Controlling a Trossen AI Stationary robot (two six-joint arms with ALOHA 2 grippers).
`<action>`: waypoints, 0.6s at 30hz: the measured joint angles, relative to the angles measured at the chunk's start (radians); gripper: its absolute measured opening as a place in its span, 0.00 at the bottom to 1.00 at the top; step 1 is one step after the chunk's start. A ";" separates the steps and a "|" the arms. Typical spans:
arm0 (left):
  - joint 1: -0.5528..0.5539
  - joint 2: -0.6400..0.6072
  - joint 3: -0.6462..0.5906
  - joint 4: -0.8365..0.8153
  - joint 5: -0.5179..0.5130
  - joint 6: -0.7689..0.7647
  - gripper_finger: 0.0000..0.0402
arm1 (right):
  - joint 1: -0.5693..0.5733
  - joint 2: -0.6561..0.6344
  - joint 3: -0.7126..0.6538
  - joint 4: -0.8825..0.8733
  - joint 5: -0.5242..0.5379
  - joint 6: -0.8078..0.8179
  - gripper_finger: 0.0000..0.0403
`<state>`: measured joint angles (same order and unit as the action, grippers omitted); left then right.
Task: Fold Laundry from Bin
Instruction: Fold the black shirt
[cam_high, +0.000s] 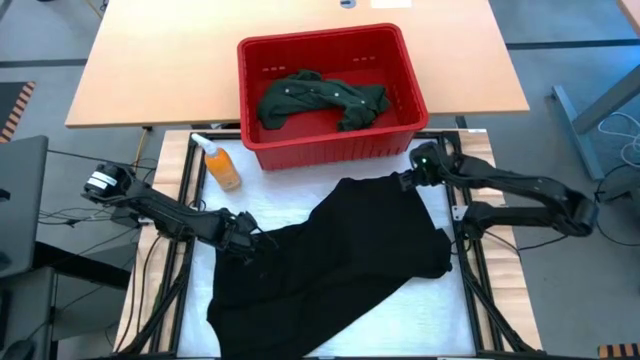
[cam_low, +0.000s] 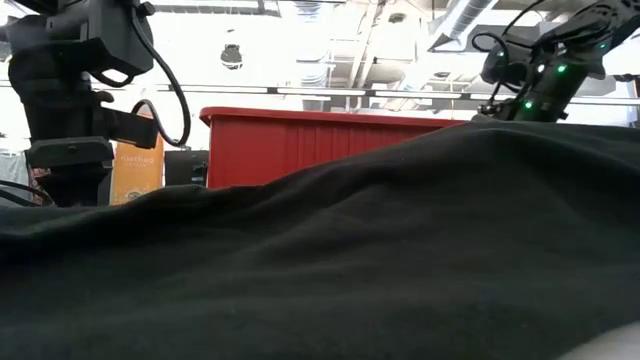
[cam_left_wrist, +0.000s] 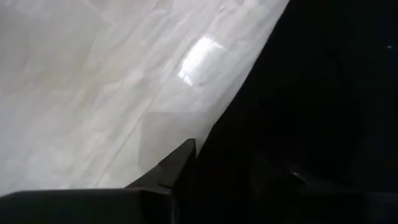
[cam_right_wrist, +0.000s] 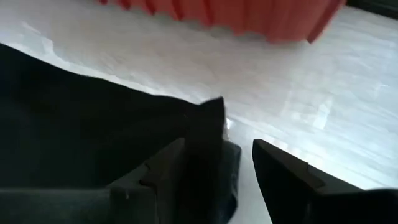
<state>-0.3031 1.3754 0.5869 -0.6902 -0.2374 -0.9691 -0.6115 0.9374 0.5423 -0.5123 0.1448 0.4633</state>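
Note:
A black garment (cam_high: 350, 250) lies spread across the white table surface (cam_high: 445, 200), one long part running toward the near left. My left gripper (cam_high: 245, 232) is at the garment's left edge, where the cloth is rumpled; the left wrist view shows that edge (cam_left_wrist: 249, 106) against the table. My right gripper (cam_high: 412, 178) (cam_right_wrist: 219, 146) stands open at the garment's far right corner. The red bin (cam_high: 330, 148) stands behind the garment with a dark green shirt (cam_high: 320, 100) lying on its floor. In the low view the garment (cam_low: 380, 260) fills the foreground and hides my left gripper's fingers. My right gripper has the garment's far right corner (cam_right_wrist: 211, 124) between its fingers, lying against the inner side of one finger (cam_right_wrist: 165, 168). A strip of table shows between the cloth and the other finger (cam_right_wrist: 286, 174). The fingers slant down from the table's right side. The garment's far right corner is raised off the table.
An orange bottle (cam_high: 222, 165) stands left of the bin, near the left arm. A wooden table top (cam_high: 150, 70) lies beyond the bin. Black frame rails (cam_high: 470, 270) run along both sides of the white surface.

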 joint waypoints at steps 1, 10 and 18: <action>0.000 0.000 0.000 0.001 0.002 0.000 0.28 | 0.000 0.008 0.000 0.019 -0.016 -0.001 0.53; -0.001 0.002 -0.001 0.002 0.026 -0.017 0.02 | 0.002 0.084 0.000 0.016 -0.077 -0.099 0.33; -0.014 0.006 0.028 -0.042 -0.015 0.037 0.00 | 0.002 -0.051 -0.001 0.089 -0.082 -0.162 0.07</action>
<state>-0.3166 1.3816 0.6144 -0.7318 -0.2526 -0.9325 -0.6090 0.8860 0.5415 -0.4236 0.0629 0.3016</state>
